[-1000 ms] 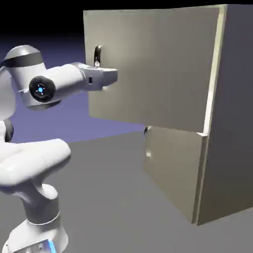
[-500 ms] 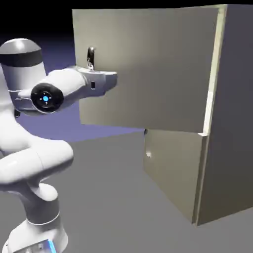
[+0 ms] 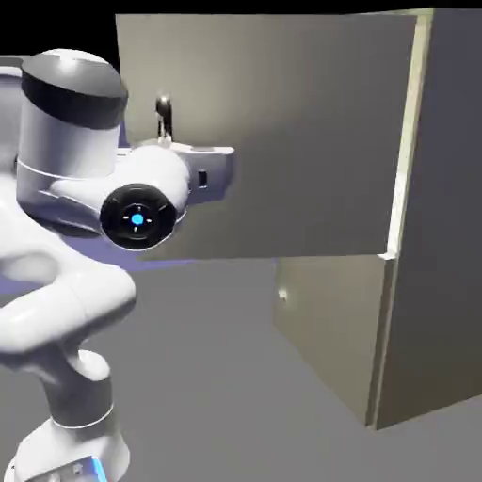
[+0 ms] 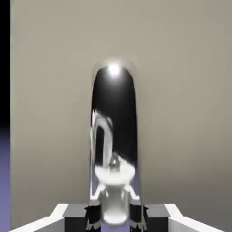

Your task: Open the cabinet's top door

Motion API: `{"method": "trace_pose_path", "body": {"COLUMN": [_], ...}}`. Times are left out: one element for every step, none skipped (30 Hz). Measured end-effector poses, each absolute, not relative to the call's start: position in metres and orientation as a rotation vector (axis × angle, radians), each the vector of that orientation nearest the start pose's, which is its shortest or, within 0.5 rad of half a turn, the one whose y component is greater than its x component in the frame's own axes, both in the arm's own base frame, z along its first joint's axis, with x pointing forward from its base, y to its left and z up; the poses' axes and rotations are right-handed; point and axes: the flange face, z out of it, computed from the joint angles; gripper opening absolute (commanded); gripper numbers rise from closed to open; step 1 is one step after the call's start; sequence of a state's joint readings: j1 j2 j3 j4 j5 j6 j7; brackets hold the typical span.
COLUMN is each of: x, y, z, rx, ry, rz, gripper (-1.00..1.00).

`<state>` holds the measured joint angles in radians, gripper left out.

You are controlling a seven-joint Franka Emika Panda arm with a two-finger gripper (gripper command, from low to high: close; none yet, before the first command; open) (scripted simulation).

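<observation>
Cabinet (image 3: 439,216) door (image 3: 282,132) swung wide on the right, its handle (image 4: 114,113) at the left edge, pincer (image 4: 114,213) clamped round it! Opening's in hand; next, surely, a smooth arc onward or release.

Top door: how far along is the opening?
Already done: the top door stands well away from the cabinet's side, its near edge swung out toward the arm. In hand: the fingers are closed on the shiny handle. Possibly left: a bit more swing, then letting go. The lower door looks shut.
</observation>
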<state>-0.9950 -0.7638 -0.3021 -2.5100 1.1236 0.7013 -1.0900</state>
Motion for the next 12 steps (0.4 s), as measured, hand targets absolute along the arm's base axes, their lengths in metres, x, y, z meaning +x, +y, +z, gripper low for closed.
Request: {"method": "trace_pose_path", "body": {"x": [0.138, 0.139, 0.14, 0.142, 0.143, 0.145, 0.147, 0.149, 0.151, 0.154, 0.156, 0.157], "y": [-0.175, -0.184, -0.192, -0.2, -0.209, -0.217, -0.226, -0.234, -0.242, -0.251, -0.259, -0.26], "z": [0.594, 0.594, 0.594, 0.594, 0.594, 0.594, 0.594, 0.594, 0.594, 0.594, 0.594, 0.594], "rx": [-1.576, -1.569, -1.562, -1.555, -1.547, -1.54, -1.532, -1.524, -1.516, -1.508, -1.501, -1.499], "ry": [-0.423, -0.438, -0.454, -0.47, -0.486, -0.502, -0.518, -0.534, -0.55, -0.565, -0.58, -0.583], "rz": [-0.815, -0.799, -0.783, -0.767, -0.75, -0.733, -0.717, -0.7, -0.683, -0.667, -0.651, -0.648], "gripper": [-1.0, -1.0, -1.0, -1.0, -1.0, -1.0, -1.0, -1.0, -1.0, -1.0, -1.0, 1.0]}}
